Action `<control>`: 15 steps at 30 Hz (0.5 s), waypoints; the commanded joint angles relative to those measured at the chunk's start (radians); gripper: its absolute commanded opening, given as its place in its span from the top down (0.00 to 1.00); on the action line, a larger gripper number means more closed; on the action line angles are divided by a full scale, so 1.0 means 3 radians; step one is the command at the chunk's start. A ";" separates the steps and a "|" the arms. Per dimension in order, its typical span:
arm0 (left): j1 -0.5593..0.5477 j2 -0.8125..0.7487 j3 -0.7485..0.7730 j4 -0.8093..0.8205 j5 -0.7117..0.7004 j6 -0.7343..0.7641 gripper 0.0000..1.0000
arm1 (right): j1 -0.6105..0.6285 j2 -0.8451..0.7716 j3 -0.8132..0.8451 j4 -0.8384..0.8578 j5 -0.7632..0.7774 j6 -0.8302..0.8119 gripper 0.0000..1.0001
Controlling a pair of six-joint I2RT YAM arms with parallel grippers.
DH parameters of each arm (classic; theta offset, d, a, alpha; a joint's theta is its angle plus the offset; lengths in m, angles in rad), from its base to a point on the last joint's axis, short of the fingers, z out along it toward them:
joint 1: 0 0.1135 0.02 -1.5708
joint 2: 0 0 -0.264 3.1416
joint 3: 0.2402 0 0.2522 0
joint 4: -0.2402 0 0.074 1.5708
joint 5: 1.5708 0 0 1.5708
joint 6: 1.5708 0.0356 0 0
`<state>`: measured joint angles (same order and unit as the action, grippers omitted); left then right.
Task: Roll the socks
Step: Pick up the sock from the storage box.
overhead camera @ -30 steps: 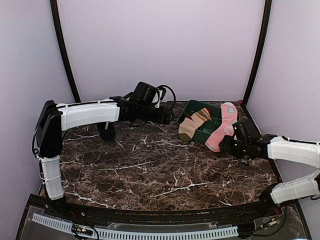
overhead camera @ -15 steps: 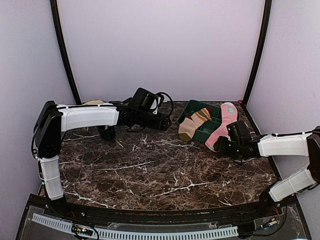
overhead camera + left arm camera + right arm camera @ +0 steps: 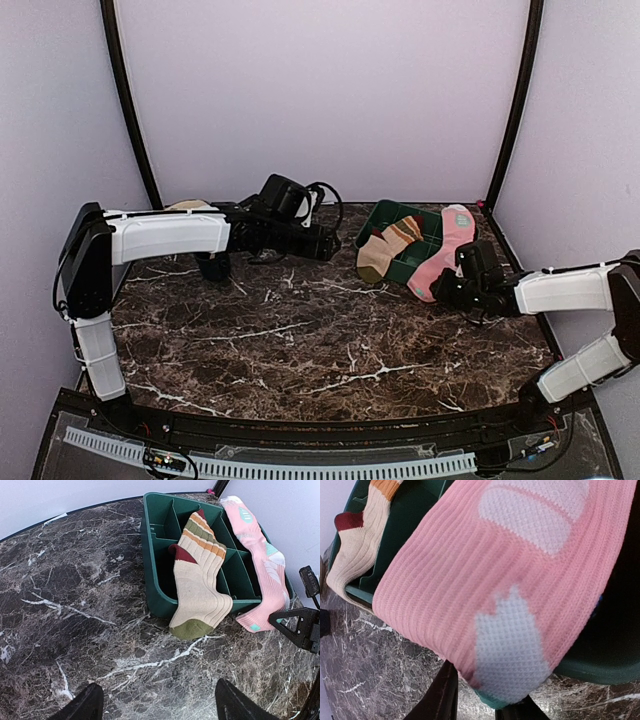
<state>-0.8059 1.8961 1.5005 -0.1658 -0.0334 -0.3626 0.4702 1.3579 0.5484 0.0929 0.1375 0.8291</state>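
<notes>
Step in hand: fetching the first sock out of the tray, before any rolling. The tray (image 3: 152,580) stands in the far right corner of the desk (image 3: 75,580). The pink sock (image 3: 257,565) lies lengthwise over the tray's right side, with its toe (image 3: 252,626) hanging over the near wall down to the desk. The tan sock (image 3: 200,585) is draped over the middle compartments, its green toe resting on the desk just in front of the tray.

The right gripper (image 3: 482,705) is at the pink toe, one of its jaws on each side of the fabric. They look drawn in around it, but I cannot tell whether they pinch it. The left gripper (image 3: 159,706) hovers over the desk's far middle facing the tray, jaws wide apart and holding nothing.

The next move probably calls for a firm pinch on the toe. Then comes a pull toward the near edge, so the sock slides off the tray and lies flat on the desk without snagging a divider or dragging the tray.
</notes>
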 commanded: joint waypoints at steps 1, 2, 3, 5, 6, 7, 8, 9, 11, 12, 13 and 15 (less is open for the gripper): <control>-0.0023 -0.0214 -0.0047 0.0027 0.0021 -0.0004 0.20 | -0.0018 -0.0062 -0.0045 0.0132 -0.0154 0.0029 0.78; -0.0024 -0.0230 -0.0050 0.0030 0.0012 -0.0010 0.20 | -0.0018 -0.0103 -0.0020 0.0084 -0.0177 0.0029 0.79; -0.0028 -0.0251 -0.0054 0.0028 0.0006 -0.0017 0.20 | -0.0018 -0.0151 0.0007 0.0036 -0.0189 0.0027 0.82; -0.0029 -0.0282 -0.0069 0.0044 0.0007 -0.0027 0.20 | -0.0018 -0.0259 0.0084 -0.0074 -0.0180 0.0002 0.94; -0.0033 -0.0297 -0.0079 0.0046 0.0004 -0.0036 0.20 | -0.0018 -0.0304 0.0125 -0.0136 -0.0165 -0.0014 0.99; -0.0034 -0.0308 -0.0089 0.0045 0.0003 -0.0046 0.20 | -0.0020 -0.0342 0.0189 -0.0190 -0.0152 -0.0031 1.00; -0.0038 -0.0326 -0.0099 0.0047 -0.0002 -0.0052 0.20 | -0.0018 -0.0380 0.0244 -0.0244 -0.0146 -0.0055 1.00; -0.0039 -0.0342 -0.0107 0.0050 -0.0002 -0.0063 0.20 | -0.0018 -0.0409 0.0304 -0.0318 -0.0143 -0.0073 1.00; -0.0047 -0.0385 -0.0118 0.0043 -0.0006 -0.0082 0.21 | -0.0018 -0.0478 0.0408 -0.0414 -0.0164 -0.0090 1.00; -0.0052 -0.0406 -0.0121 0.0030 -0.0015 -0.0092 0.21 | -0.0018 -0.0527 0.0460 -0.0451 -0.0186 -0.0086 1.00; -0.0058 -0.0437 -0.0123 0.0024 -0.0025 -0.0104 0.21 | -0.0018 -0.0569 0.0500 -0.0482 -0.0213 -0.0073 1.00; -0.0069 -0.0509 -0.0149 0.0001 -0.0048 -0.0128 0.21 | -0.0016 -0.0642 0.0583 -0.0569 -0.0268 -0.0037 1.00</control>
<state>-0.8162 1.8294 1.4769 -0.1654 -0.0376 -0.3813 0.4675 1.2179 0.6594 -0.0292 0.0864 0.8177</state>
